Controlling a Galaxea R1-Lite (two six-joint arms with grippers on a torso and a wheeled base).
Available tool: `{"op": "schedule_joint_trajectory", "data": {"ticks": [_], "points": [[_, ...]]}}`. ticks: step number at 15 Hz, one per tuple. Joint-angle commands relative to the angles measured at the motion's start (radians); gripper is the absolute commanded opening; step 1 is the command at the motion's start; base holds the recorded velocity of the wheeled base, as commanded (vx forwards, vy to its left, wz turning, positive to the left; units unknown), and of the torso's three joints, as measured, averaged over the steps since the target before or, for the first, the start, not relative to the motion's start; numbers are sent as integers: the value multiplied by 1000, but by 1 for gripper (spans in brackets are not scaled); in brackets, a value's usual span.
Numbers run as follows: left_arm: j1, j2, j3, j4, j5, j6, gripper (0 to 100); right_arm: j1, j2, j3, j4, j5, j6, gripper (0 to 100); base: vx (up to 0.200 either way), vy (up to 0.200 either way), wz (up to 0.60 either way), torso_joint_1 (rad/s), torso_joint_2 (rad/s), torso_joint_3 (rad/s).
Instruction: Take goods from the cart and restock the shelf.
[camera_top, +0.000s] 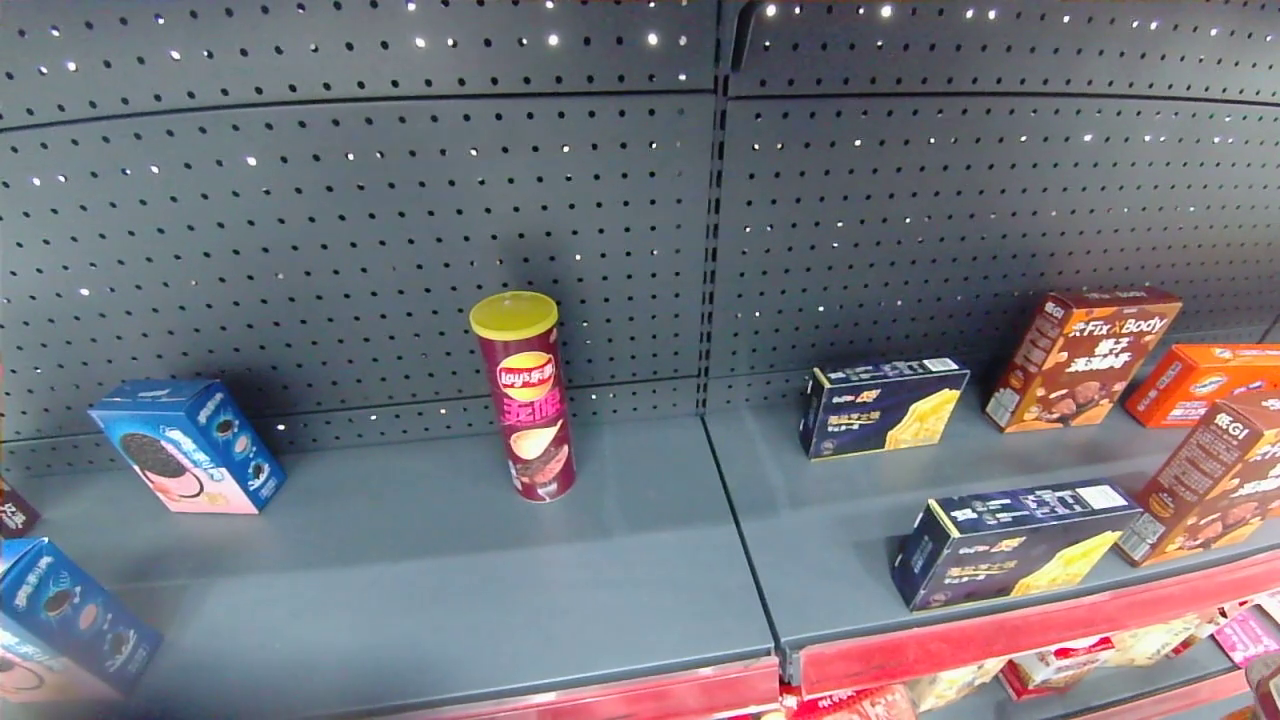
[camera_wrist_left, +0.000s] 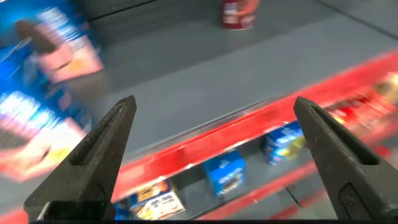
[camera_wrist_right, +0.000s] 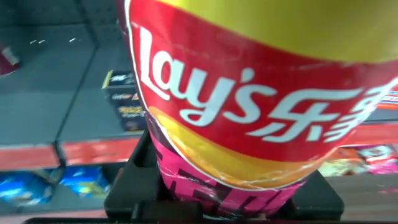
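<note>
The grey shelf is the biggest thing before you, two bays wide and backed by a dark pegboard panel. Its red front rail runs along the near edge. Under the rail a lower tier peeks out, its packets too cut off to sort.

On the right bay sit two navy boxes with yellow corners, one near the front and one toward the back. A brown box leans by the panel. A second brown box and an orange box run off the right edge. On the left bay a blue cookie box stands tilted near the back, and another blue cookie box is clipped by the lower left corner. All carry print, small on most.

A standing canister, maroon with a yellow lid and a red-and-yellow logo, is upright near the back of the left bay, well apart from the boxes.

The held canister is your task item. It is clamped in the right gripper out in front of the shelf, its logo large and its ends out of frame. It hides the fingers.

Your left gripper is spread wide with nothing between its fingers, out in front of the rail; everything beyond it is smeared.
</note>
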Motion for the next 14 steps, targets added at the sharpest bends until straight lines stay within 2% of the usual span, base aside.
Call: {"op": "schedule_joint_trajectory", "data": {"ticks": [1,2,5,7,8,9,10,11,12,14], "points": [[-35,310,-154,-49,-160,8,100,0,-35,-4,20,-12,-6,0,0,0,0,0,0,0],[-55,407,-238,-40,-221,-6,100,-2,-61,-4,41,-12,-13,0,0,0,0,0,0,0],[-101,651,-395,-57,-247,-30,100,-12,-99,-20,96,-10,-35,0,0,0,0,0,0,0],[-146,767,-389,-186,-273,-68,100,-14,-92,-32,96,-10,-35,0,0,0,0,0,0,0],[-170,850,-330,-344,-290,-70,100,-12,-87,-41,96,-10,-36,0,0,0,0,0,0,0],[-180,901,-294,-462,-322,-75,100,-12,-81,-43,96,-10,-36,0,0,0,0,0,0,0],[-181,980,-246,-620,-419,-110,100,-12,-79,-44,93,-10,-36,0,0,0,0,0,0,0],[-175,1022,-225,-689,-474,-139,100,-14,-84,-44,93,-10,-36,0,0,0,0,0,0,0],[-172,1120,-225,-789,-499,-150,100,-14,-87,-49,93,-10,-36,0,0,0,0,0,0,0],[-152,1220,-232,-916,-500,-150,100,-12,-89,-52,95,-9,-36,0,0,0,0,0,0,0]]}}
